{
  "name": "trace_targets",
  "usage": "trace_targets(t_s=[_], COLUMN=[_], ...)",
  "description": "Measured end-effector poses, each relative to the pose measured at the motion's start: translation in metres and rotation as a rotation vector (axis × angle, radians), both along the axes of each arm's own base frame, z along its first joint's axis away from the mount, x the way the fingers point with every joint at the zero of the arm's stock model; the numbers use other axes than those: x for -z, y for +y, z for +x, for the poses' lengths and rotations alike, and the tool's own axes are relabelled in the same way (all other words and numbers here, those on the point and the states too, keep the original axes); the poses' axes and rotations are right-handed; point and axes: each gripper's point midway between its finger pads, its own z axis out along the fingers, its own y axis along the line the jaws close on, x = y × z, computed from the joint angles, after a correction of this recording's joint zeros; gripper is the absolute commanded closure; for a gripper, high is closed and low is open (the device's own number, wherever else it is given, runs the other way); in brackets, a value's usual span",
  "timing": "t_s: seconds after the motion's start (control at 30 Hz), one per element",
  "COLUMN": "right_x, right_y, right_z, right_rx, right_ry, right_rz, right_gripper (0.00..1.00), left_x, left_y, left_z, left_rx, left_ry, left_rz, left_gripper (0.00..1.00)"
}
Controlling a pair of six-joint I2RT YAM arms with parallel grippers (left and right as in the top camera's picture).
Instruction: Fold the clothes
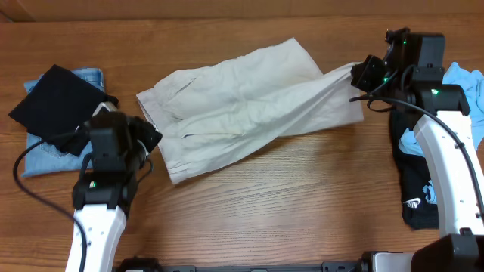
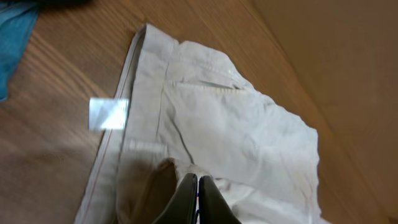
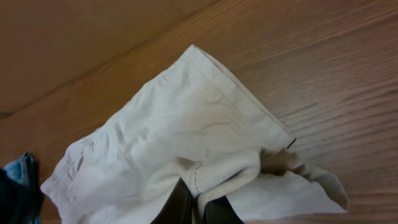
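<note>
The step in hand looks like folding the beige shorts point(image 1: 242, 106) across themselves; to do it well, both pinches should travel together with the cloth lightly taut, so the carried leg lands flat rather than twisted; a diagonal ridge runs across the fabric from the right-hand corner, and I would ease that out before laying down. The left gripper point(image 1: 145, 140) has its fingers pressed together, empty, above the shorts at the waistband end, near the white label point(image 2: 109, 114); the right gripper point(image 1: 355, 79) is clamped on a leg hem, which drapes over its fingertips and rises off the table point(image 1: 302, 204). The shorts lie mid-table, held up at one end by the right gripper only; the black garment point(image 1: 53, 106) on the left and the light-blue piece point(image 1: 461, 83) on the right sit apart from them.
</note>
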Motion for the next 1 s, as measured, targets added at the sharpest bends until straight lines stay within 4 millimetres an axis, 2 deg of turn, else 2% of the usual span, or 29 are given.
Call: trace_targets(t_s=[0.1,0.2,0.23,0.37,0.43,0.53,0.67,0.83,1.0], right_x=[0.009,0.026,0.033,0.044,0.043,0.044,0.045,0.048,0.049], right_y=[0.001,0.003,0.004,0.005,0.005,0.004,0.004,0.004,0.004], right_z=[0.011,0.017,0.018,0.022,0.023,0.023,0.021,0.018,0.016], right_rx=[-0.003,-0.006,-0.008,-0.010,-0.010,-0.008,-0.006,-0.006,-0.005], right_ry=[-0.002,0.035,0.052,0.072,0.065,0.067,0.076,0.093,0.102], right_rz=[-0.009,-0.011,-0.011,-0.013,-0.013,-0.014,-0.016,-0.018,-0.017], right_gripper=[0.96,0.96,0.96,0.96,0.96,0.96,0.96,0.96,0.96], left_x=[0.013,0.015,0.016,0.021,0.022,0.021,0.022,0.048,0.074], left_y=[0.006,0.012,0.013,0.002,-0.008,-0.016,-0.025,-0.040,-0.056], left_z=[0.022,0.041,0.044,0.046,0.044,0.043,0.043,0.048,0.066], left_rx=[-0.020,-0.032,-0.032,0.022,0.069,0.121,0.177,0.246,0.324], left_ry=[-0.002,-0.043,-0.047,-0.037,-0.029,-0.034,-0.033,0.026,0.031], left_rz=[0.020,0.030,0.029,-0.013,-0.045,-0.063,-0.076,-0.138,-0.212], left_gripper=[0.96,0.96,0.92,0.67,0.50,0.39,0.34,0.33,0.35])
